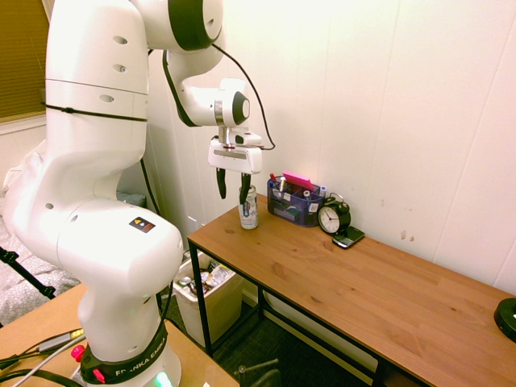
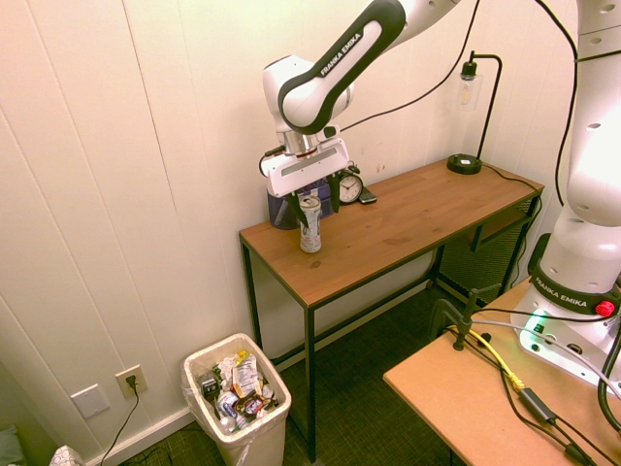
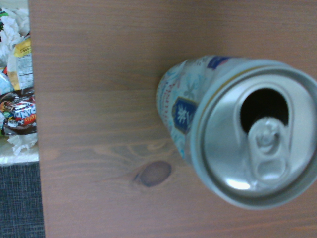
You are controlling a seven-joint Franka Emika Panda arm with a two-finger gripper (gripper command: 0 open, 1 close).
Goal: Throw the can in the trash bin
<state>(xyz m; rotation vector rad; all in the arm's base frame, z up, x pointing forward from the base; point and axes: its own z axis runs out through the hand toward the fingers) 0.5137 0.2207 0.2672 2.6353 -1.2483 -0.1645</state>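
The gripper (image 1: 233, 186) hangs fingers down and apart, nothing between them, and the can (image 2: 310, 225) stands upright on the desk (image 1: 339, 282) just beside and a little below its fingertips; in the second exterior view the fingers straddle it from that angle, though whether it sits squarely between them I cannot tell; its long axis runs up and down, much as the fingers point, so a small shift and a straight drop should probably do; the purple organiser (image 1: 292, 203) is close behind, leaving less room there, while the desk's near end edge opens toward the bin (image 2: 233, 393), well below the gripper
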